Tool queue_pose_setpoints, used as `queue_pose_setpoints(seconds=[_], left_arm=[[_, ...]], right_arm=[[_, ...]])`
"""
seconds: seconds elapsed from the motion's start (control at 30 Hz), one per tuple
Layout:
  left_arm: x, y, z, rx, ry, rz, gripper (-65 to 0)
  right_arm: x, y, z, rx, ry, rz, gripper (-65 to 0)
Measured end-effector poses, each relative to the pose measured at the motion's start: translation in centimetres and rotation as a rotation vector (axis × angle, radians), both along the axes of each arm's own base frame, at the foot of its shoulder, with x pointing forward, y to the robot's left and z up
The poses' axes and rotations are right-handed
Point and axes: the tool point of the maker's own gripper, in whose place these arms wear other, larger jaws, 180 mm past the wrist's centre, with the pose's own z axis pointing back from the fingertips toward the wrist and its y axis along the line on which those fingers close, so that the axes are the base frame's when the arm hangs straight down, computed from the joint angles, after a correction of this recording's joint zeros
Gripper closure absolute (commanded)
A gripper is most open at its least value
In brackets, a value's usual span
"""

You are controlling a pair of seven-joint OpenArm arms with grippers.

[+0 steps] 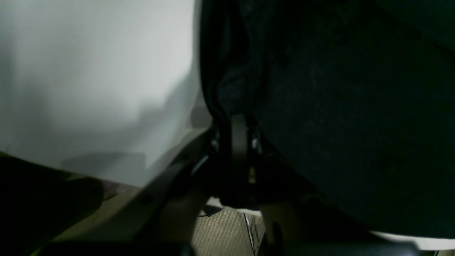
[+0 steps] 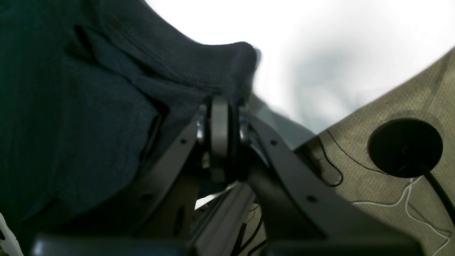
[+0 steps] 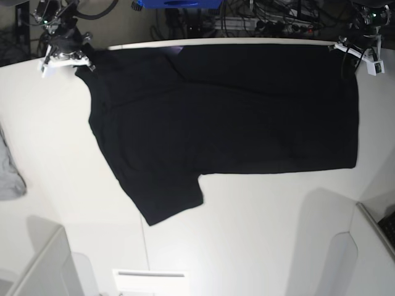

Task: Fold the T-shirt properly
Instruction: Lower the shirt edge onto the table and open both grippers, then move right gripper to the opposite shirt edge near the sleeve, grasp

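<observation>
Both pincers, L (image 3: 350, 50) & R (image 3: 86, 60), clamped on T-shirt (image 3: 247, 117) edge corners; shirt on surface (image 3: 259, 246) between & beyond them. Prob. mid-fold or spreading. Next: let go.

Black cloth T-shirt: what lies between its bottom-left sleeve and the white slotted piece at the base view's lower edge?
Only bare white tabletop, seen in the base view.

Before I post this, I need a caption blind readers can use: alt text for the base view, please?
A black T-shirt lies spread on a white table, pinched by the left gripper at its upper right and the right gripper at its upper left.
</observation>
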Motion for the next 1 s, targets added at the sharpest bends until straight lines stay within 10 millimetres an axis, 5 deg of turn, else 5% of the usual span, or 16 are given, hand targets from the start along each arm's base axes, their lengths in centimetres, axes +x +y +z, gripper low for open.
queue_pose_setpoints(seconds=[0.3,0.33,0.4,0.5,0.6,0.67,0.9,1.0], left_arm=[[-0.1,0.0,0.0,0.001,0.002,-0.001,0.0],[-0.1,0.0,0.0,0.001,0.002,-0.001,0.0],[0.0,0.0,0.1,0.002,0.001,-0.001,0.0],[-0.1,0.0,0.1,0.006,0.005,-0.003,-20.1],[-0.2,0.1,0.1,0.009,0.007,0.000,-38.3],[0.0,0.1,0.2,0.010,0.004,-0.001,-44.8],[0.5,0.6,0.3,0.024,0.007,0.008,-48.1],[-0.1,2.9,1.5,0.052,-0.031,0.099,-48.1]], right_arm=[[0.0,0.0,0.0,0.001,0.001,0.001,0.0],[0.0,0.0,0.0,0.001,0.001,0.001,-1.5],[-0.1,0.0,0.0,0.000,0.003,0.001,-16.8],[0.2,-0.1,0.2,-0.005,-0.014,-0.005,-31.7],[0.0,-0.8,0.4,-0.014,-0.014,-0.022,-31.2],[-0.4,-2.0,0.5,-0.039,-0.006,-0.046,-31.2],[-0.5,-5.1,1.4,-0.090,-0.018,-0.118,-31.5],[0.5,-6.2,2.1,-0.112,-0.043,-0.122,-31.5]])
